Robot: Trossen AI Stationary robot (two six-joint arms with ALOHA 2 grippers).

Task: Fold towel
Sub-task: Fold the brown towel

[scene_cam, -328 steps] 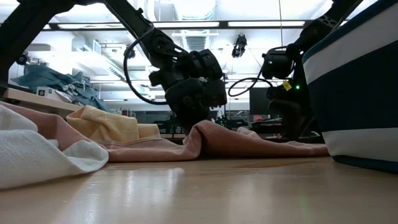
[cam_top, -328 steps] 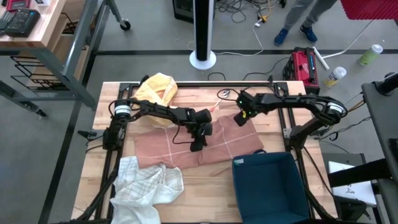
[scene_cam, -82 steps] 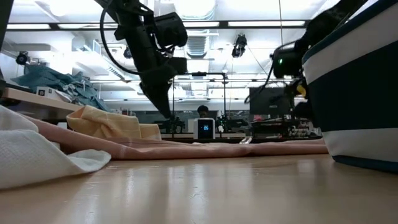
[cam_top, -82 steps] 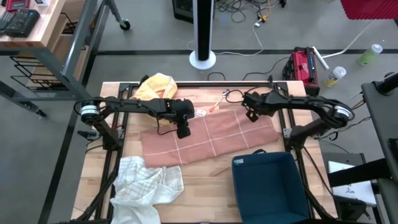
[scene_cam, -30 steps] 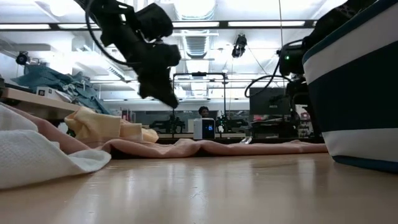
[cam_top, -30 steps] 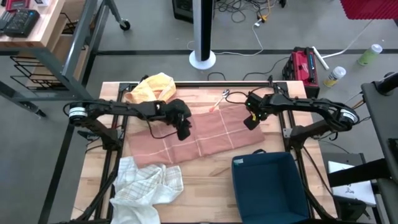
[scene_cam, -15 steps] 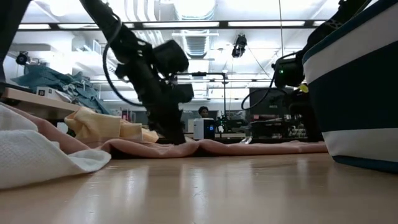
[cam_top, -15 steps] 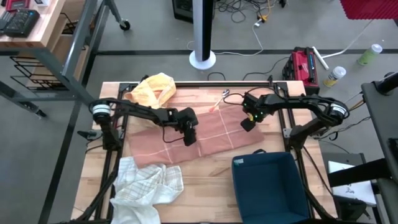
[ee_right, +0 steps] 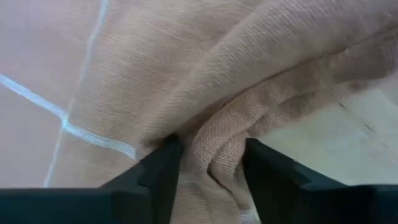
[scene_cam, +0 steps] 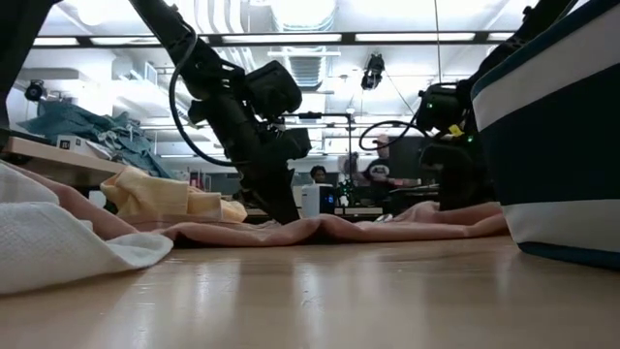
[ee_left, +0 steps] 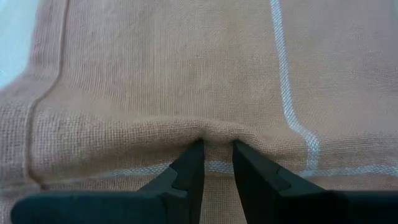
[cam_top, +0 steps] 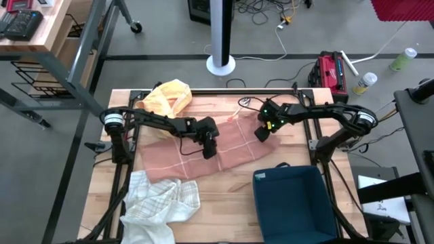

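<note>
Nearest the front edge of the wooden worktop point(cam_top: 230, 193) there's a crumpled white checked cloth point(cam_top: 161, 202) on the left and a dark blue bin point(cam_top: 293, 203) on the right, both just sitting there. In the low view the bin's wall fills the right side and the white cloth bulges at the left.

A bit farther in, the pink towel point(cam_top: 178, 158) with thin white lines is spread across the middle of the worktop, rumpled toward its right end. The left gripper point(cam_top: 209, 149) is down on the towel's middle part, and the left wrist view shows its two dark fingers point(ee_left: 189, 171) part open at a small ridge of pink fabric. So that one is touching the towel, not grasping it.

The right gripper point(cam_top: 262, 133) is at the towel's right end, where the cloth is bunched and lifted off the wood. Its wrist view shows a thick fold of the pink towel point(ee_right: 214, 152) lying between its fingers point(ee_right: 163, 167), and it's closing on the towel.

At the far left corner of the worktop a yellow cloth point(cam_top: 170, 96) lies in a heap, touching the towel's far edge.
</note>
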